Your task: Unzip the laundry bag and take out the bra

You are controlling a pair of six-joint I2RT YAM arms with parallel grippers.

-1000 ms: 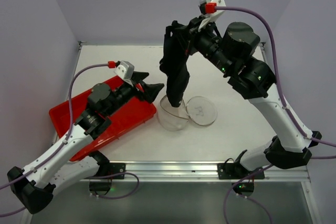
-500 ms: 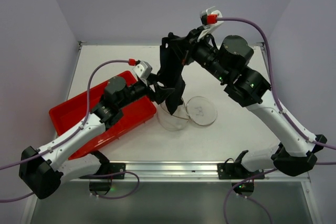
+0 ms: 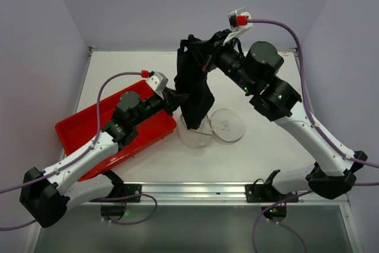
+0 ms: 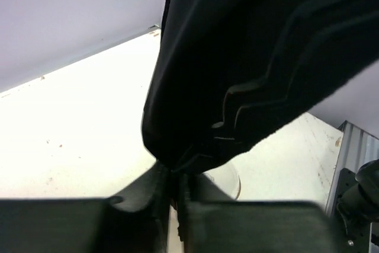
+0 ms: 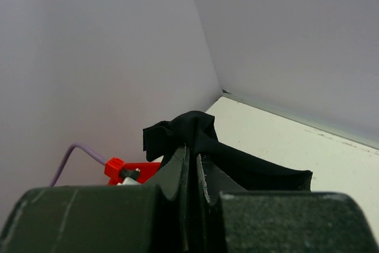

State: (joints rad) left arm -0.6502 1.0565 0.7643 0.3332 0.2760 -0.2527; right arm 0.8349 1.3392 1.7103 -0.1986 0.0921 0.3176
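1. Right gripper (image 3: 190, 47) is raised high over the table (image 3: 136, 69) and clenched on the top of the bra (image 3: 194, 90). The right wrist view shows its fingers pressed together with black fabric bunched between them.
2. The bra hangs as a long black drape from that grip. Its lower end is over the mouth of the laundry bag (image 3: 195, 137); cannot tell if it is clear of the rim.
3. The bag sits on the table unzipped, with its lid (image 3: 228, 125) flopped open to the right. The red tray (image 3: 148, 135) is just left of it.
4. Left gripper (image 3: 177, 96) meets the bra's left edge partway down. In its wrist view the jaws sit close together with a fold of fabric at the tips, so it reads as pinching the bra.
5. Risk: with both claws on one soft piece, pulling apart could tug the fabric out of the thinner left pinch.
6. Risk: if the hem is snagged on the mesh or zipper, further lifting would drag the light bag along or tip it.
7. Risk: a release over the bag would drop the bra back inside.
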